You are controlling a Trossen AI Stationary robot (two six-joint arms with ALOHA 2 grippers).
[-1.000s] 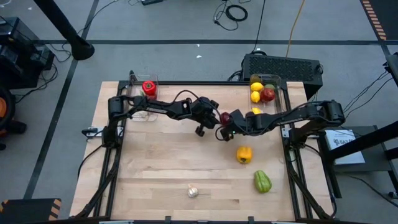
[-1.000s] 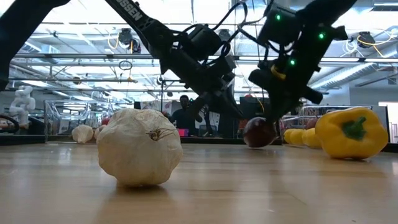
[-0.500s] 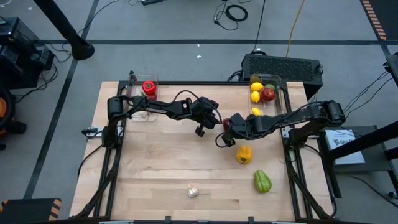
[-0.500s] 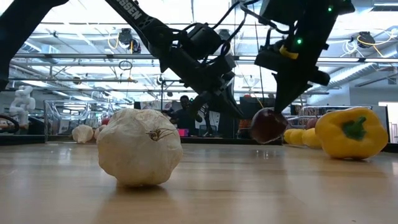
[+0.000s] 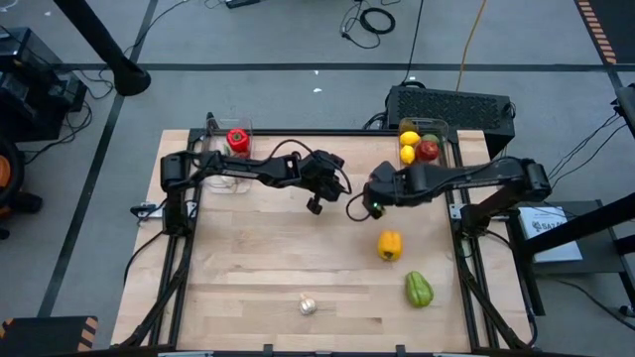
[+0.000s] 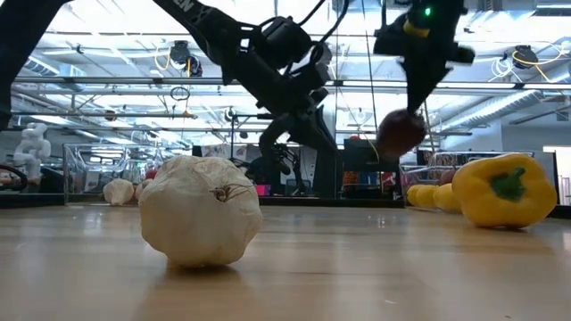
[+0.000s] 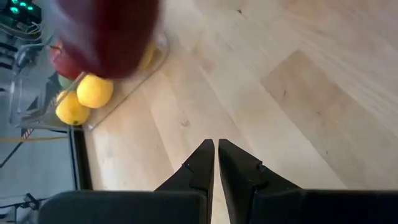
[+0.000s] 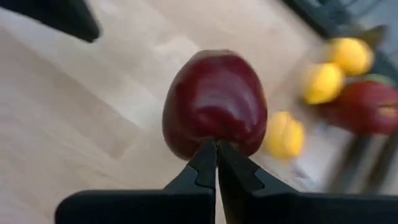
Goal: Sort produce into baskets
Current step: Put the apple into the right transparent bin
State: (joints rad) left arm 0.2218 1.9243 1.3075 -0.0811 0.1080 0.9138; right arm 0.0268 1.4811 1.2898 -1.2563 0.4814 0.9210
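Observation:
My right gripper (image 8: 216, 148) is shut on a dark red apple (image 8: 214, 102), which hangs above the middle of the table (image 6: 400, 134). Just left of it, my left gripper (image 5: 315, 205) hovers over bare wood, shut on nothing (image 7: 216, 144). The right-hand basket (image 5: 452, 159) at the far right holds lemons (image 5: 407, 146) and a red apple (image 5: 428, 151). The left-hand basket (image 5: 212, 169) at the far left holds a red pepper (image 5: 237, 140). A yellow pepper (image 5: 390, 245), a green pepper (image 5: 419, 290) and a garlic bulb (image 5: 309, 305) lie on the table. My right gripper pinches the apple between its two fingertips at one end of it (image 8: 214, 138); the closed tips hide exactly what they grip. The fingers slant downward from the table's right side. The apple hangs below them, lifted clear of the table.
A black box with cables (image 5: 451, 104) stands behind the right-hand basket. In the low view the garlic (image 6: 200, 210) fills the foreground, with the yellow pepper (image 6: 504, 189) to the right. The two peppers and the garlic lie between the two arms and the table's near edge.
My right gripper has risen, taking the dark red apple off the table and up clear of it, and has drawn a little toward the table's right edge. My left gripper has risen slightly and has stayed shut.

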